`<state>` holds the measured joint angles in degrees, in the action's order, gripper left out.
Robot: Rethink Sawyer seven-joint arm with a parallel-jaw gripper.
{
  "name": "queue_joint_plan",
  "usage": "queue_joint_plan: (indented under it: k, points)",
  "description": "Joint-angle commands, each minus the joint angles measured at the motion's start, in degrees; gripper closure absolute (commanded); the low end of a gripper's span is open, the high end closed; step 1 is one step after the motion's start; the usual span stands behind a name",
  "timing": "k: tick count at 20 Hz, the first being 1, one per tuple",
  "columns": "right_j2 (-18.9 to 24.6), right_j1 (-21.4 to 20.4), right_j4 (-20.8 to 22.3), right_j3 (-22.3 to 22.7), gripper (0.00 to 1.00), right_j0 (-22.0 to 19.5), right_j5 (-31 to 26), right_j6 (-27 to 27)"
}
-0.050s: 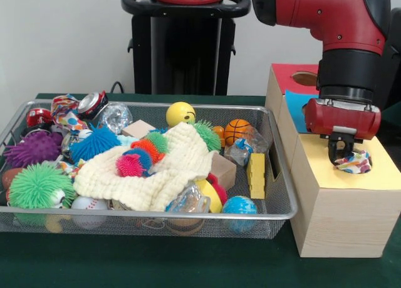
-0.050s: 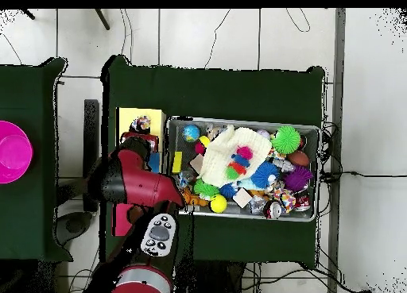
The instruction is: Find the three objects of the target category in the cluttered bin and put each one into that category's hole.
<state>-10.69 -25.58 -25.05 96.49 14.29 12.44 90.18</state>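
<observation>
My gripper [image 1: 341, 155] hangs over the yellow panel [image 1: 326, 172] of the wooden sorting box [image 1: 338, 222], right of the bin. It is shut on a small patterned cloth [image 1: 354, 162], which rests at the yellow panel's hole. In the overhead view the cloth [image 2: 141, 125] lies on the yellow panel [image 2: 127, 117], with the gripper [image 2: 138, 137] just below it. The wire bin [image 1: 188, 216] holds a cream cloth [image 1: 160, 172], spiky balls in green [image 1: 37, 185], blue [image 1: 94, 144] and purple [image 1: 34, 148], a yellow ball [image 1: 180, 113], a small basketball [image 1: 237, 131] and a wooden block [image 1: 222, 169].
Behind the yellow panel the box has a blue panel [image 1: 297, 109] and a red panel [image 1: 288, 75] with its own hole. A yellow sponge [image 1: 255, 175] and a globe ball [image 1: 239, 206] lie by the bin's right wall. A pink bowl [image 2: 12, 151] sits on a side table.
</observation>
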Motion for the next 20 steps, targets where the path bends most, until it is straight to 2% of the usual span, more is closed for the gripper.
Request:
queue_joint_plan:
  k: [1,2,13,20]
  points:
    - [-0.35,3.33,-3.53,-0.25,1.0,-1.47,-7.94,10.82]
    - [-0.37,3.32,-3.51,-0.23,0.0,-1.45,-7.93,10.8]
    - [-1.09,3.4,-3.8,-0.63,0.0,-1.0,-8.86,10.69]
    - [-6.23,3.51,-5.84,-1.88,0.0,2.63,-17.85,10.87]
